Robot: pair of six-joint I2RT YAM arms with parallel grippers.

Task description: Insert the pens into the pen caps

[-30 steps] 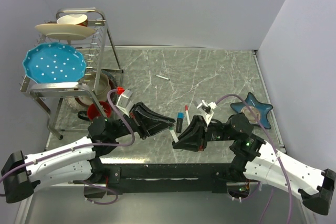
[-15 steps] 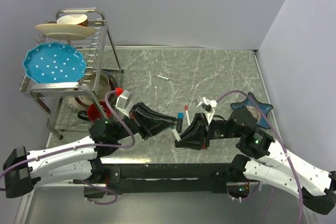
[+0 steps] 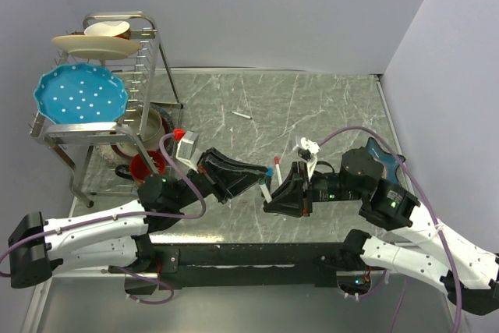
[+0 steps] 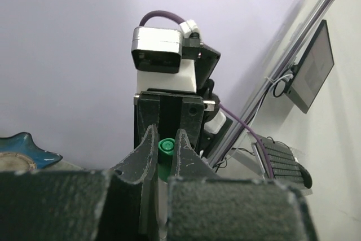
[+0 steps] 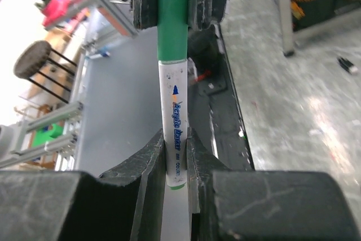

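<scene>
Left hand (image 4: 166,140) around green cap (image 5: 172,18), white pen (image 5: 174,122) inside.

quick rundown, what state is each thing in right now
green cap: on the green pen's end, gripped by left fingers
green pen: off the table, barrel held by right fingers
left fingers: shut on green cap
right fingers: shut on green pen
red pen: lying loose on the table
blue plate: resting on the rack
</scene>
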